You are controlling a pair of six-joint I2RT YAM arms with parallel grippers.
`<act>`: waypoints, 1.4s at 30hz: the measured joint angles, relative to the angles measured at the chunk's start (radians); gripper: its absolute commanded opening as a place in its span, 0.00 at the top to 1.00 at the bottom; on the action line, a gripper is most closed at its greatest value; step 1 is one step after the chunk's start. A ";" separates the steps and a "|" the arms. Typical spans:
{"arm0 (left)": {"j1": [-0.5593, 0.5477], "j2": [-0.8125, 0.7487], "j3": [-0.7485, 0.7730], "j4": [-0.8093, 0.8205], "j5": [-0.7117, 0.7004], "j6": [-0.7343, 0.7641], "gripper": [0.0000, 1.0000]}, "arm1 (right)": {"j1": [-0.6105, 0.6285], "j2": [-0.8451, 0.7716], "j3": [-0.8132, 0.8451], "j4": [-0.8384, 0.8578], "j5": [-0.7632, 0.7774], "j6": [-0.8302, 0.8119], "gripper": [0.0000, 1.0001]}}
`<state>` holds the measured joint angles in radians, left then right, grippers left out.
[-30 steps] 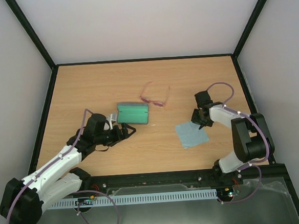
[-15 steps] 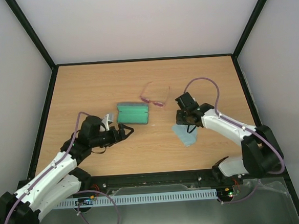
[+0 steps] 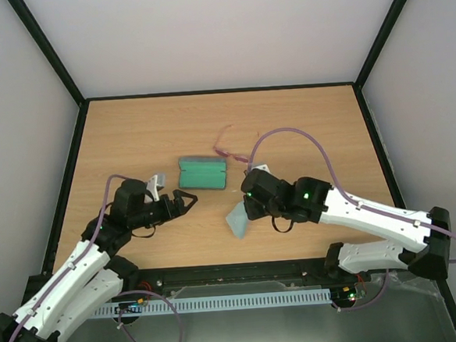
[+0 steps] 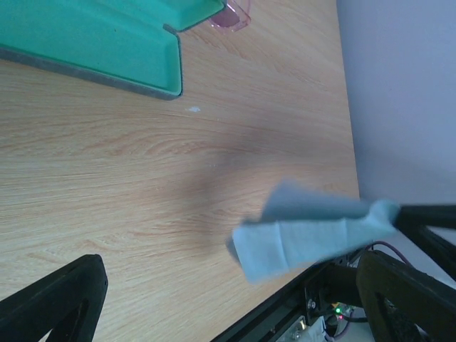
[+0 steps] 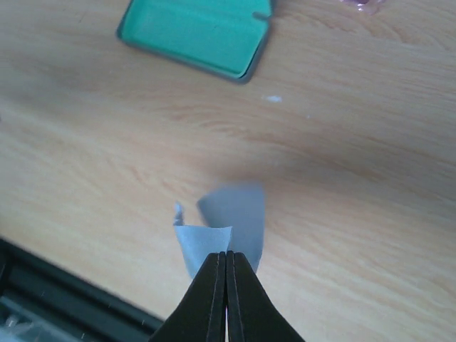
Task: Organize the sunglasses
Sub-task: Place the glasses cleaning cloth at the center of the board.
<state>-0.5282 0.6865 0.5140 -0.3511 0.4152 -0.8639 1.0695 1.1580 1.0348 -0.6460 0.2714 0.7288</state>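
The sunglasses (image 3: 228,151) lie on the table behind the open grey-blue case (image 3: 202,173), partly hidden by my right arm's cable. A pink lens edge shows in the left wrist view (image 4: 229,14) and the right wrist view (image 5: 363,6). My right gripper (image 3: 245,210) is shut on a corner of the light-blue cloth (image 3: 237,220), which hangs folded above the table, near-right of the case. The closed fingertips (image 5: 226,267) pinch the cloth (image 5: 214,239). My left gripper (image 3: 185,200) is open and empty, near-left of the case. Its view shows the cloth (image 4: 313,231) and the case (image 4: 92,43).
The case's green lining (image 5: 196,32) faces up. A black frame rail (image 3: 243,270) runs along the near table edge, close below the cloth. Black frame posts and white walls border the table's left, right and far sides.
My right arm has swung left from the right side to the middle, lifting the cloth off the table. My left gripper has drawn back a little toward the near left.
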 measured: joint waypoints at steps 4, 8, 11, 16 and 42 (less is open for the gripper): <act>0.020 -0.023 0.012 -0.030 -0.002 0.008 0.01 | 0.088 -0.024 0.064 -0.091 0.011 0.062 0.99; 0.038 -0.034 0.013 -0.048 -0.001 0.014 0.01 | 0.118 -0.019 0.103 -0.124 0.012 0.095 0.98; 0.053 -0.038 0.013 -0.061 0.002 0.023 0.01 | 0.120 0.051 0.104 -0.115 0.028 0.090 0.99; 0.082 -0.045 0.013 -0.092 0.009 0.040 0.01 | 0.099 0.241 0.075 0.004 0.023 0.042 0.99; 0.126 -0.121 0.029 -0.191 0.006 0.063 0.01 | 0.079 0.533 0.023 0.478 -0.294 -0.201 0.63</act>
<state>-0.4026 0.5652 0.5430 -0.5419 0.4217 -0.8009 1.1481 1.6905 1.0576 -0.1684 -0.0231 0.5274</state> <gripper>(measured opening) 0.988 0.344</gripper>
